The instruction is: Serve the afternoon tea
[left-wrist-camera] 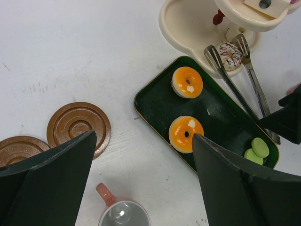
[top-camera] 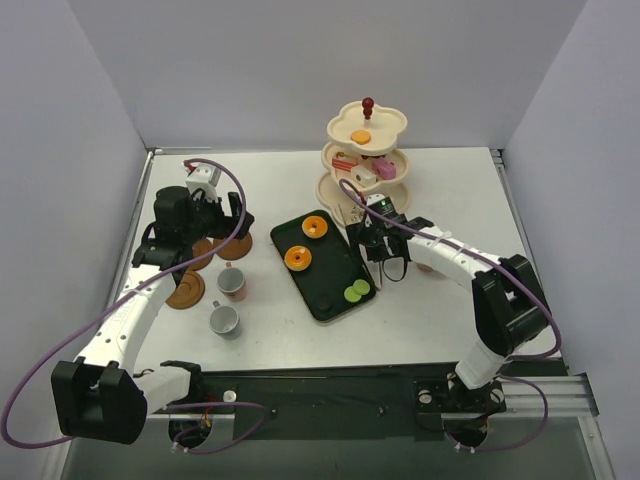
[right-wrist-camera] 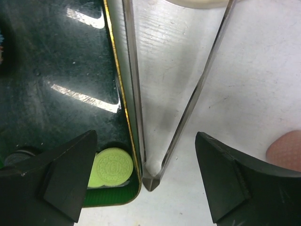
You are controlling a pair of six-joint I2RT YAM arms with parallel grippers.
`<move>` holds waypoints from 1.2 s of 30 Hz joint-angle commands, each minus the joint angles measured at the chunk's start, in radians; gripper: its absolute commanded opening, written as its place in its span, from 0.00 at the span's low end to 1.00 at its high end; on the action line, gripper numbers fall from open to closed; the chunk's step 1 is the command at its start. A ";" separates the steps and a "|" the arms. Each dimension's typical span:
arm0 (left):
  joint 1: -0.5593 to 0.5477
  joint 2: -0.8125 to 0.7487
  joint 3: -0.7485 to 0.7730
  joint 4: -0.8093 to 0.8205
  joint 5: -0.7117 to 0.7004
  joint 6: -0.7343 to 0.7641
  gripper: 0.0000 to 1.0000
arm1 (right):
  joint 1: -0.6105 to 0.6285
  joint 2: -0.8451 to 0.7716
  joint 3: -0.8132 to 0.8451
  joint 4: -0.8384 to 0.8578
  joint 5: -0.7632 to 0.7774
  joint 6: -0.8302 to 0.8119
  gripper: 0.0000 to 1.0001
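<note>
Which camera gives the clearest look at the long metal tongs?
Left wrist view: the long metal tongs show scalloped tips at the cream stand's bottom tier and most of both arms. The right wrist view shows only the hinge end, close up. In the top external view the right tool hides most of them.

White left arm [top-camera: 120, 325] and right arm [top-camera: 450, 255], black joints, purple cables [top-camera: 62, 350] looping off both, dark wedge-shaped fingers [left-wrist-camera: 47, 183].
</note>
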 commanded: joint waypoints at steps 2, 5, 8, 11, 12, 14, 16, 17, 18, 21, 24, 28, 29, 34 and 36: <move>0.000 0.004 0.030 0.030 0.017 -0.001 0.94 | -0.036 0.051 0.031 0.038 -0.004 0.029 0.81; 0.000 0.006 0.033 0.028 0.020 -0.001 0.94 | -0.053 0.074 0.037 0.049 -0.010 0.031 0.81; 0.000 0.006 0.033 0.030 0.022 -0.001 0.94 | -0.061 0.097 0.043 0.059 -0.021 0.028 0.81; 0.002 0.007 0.033 0.030 0.022 -0.001 0.94 | -0.067 0.118 0.046 0.073 -0.021 0.028 0.80; 0.000 0.007 0.032 0.030 0.020 -0.001 0.94 | -0.067 0.122 0.048 0.075 -0.017 0.028 0.79; 0.000 0.007 0.033 0.030 0.020 -0.001 0.94 | -0.070 0.129 0.050 0.084 -0.004 0.032 0.79; 0.000 0.009 0.035 0.030 0.022 0.001 0.94 | -0.071 0.134 0.050 0.093 0.011 0.034 0.78; 0.002 0.012 0.033 0.030 0.022 -0.001 0.94 | -0.071 0.138 0.051 0.101 0.017 0.035 0.78; 0.002 0.012 0.033 0.030 0.022 -0.001 0.94 | -0.071 0.140 0.046 0.102 0.023 0.035 0.78; 0.002 0.012 0.035 0.030 0.022 0.001 0.94 | -0.068 0.149 0.036 0.136 0.030 0.037 0.76; 0.002 0.012 0.033 0.030 0.022 -0.001 0.94 | -0.065 0.151 0.005 0.158 0.033 0.037 0.74; 0.002 0.012 0.033 0.030 0.023 -0.001 0.94 | -0.048 0.142 -0.050 0.268 0.102 0.029 0.72; 0.000 0.012 0.037 0.030 0.025 -0.001 0.94 | -0.041 0.138 -0.065 0.276 0.114 0.028 0.72; 0.000 0.015 0.033 0.030 0.026 -0.002 0.94 | -0.021 0.146 -0.092 0.311 0.135 0.018 0.72; 0.002 0.015 0.035 0.030 0.026 -0.002 0.94 | -0.013 0.157 -0.092 0.310 0.148 0.018 0.72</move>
